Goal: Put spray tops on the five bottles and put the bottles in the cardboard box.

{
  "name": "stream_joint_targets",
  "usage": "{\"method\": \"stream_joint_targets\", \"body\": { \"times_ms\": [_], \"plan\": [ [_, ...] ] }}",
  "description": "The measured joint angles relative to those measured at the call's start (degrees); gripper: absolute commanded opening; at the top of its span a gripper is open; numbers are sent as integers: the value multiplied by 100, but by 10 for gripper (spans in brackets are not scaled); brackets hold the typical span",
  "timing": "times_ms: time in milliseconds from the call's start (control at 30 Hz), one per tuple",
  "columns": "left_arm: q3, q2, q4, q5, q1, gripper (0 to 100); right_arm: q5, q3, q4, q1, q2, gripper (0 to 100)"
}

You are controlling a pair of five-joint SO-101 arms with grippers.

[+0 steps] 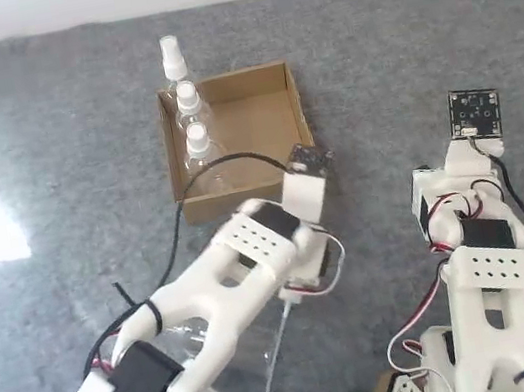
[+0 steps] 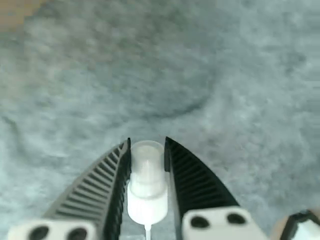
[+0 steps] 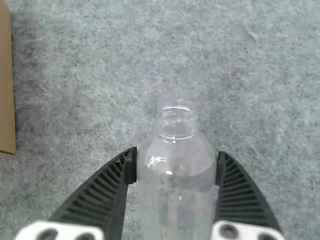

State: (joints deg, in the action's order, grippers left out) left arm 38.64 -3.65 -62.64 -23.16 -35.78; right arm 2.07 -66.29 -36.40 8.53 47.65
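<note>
Left gripper (image 2: 147, 142): closed on spray top (image 2: 146, 182), lower centre; judged light, rigid; hold by collar.
Right gripper (image 3: 176, 152): clamped round uncapped bottle (image 3: 175, 190), lower centre; judged light, thin-walled, slippery; grip mid-body, gently.
Cardboard box (image 1: 274, 92): upper centre, high view.

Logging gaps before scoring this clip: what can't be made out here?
High view: left arm covers its jaws and the head of the spray top.
High view: right arm covers its jaws and the open bottle.
Right wrist view: edge cuts off that bottle's base.
High view: unclear whether the rearmost bottle stands inside the cardboard box or behind it.
</note>
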Motion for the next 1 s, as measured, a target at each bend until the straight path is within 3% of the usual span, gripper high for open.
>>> {"method": "stream_joint_targets", "body": {
  "times_ms": [133, 400, 1000],
  "plan": [
    [0, 0, 0, 281, 123, 60, 0, 0, 0, 0, 0, 169],
    [0, 62, 0, 343, 448, 210, 0, 0, 0, 0, 0, 169],
    [0, 62, -404, 369, 536, 209, 0, 0, 0, 0, 0, 169]
  ]
}}
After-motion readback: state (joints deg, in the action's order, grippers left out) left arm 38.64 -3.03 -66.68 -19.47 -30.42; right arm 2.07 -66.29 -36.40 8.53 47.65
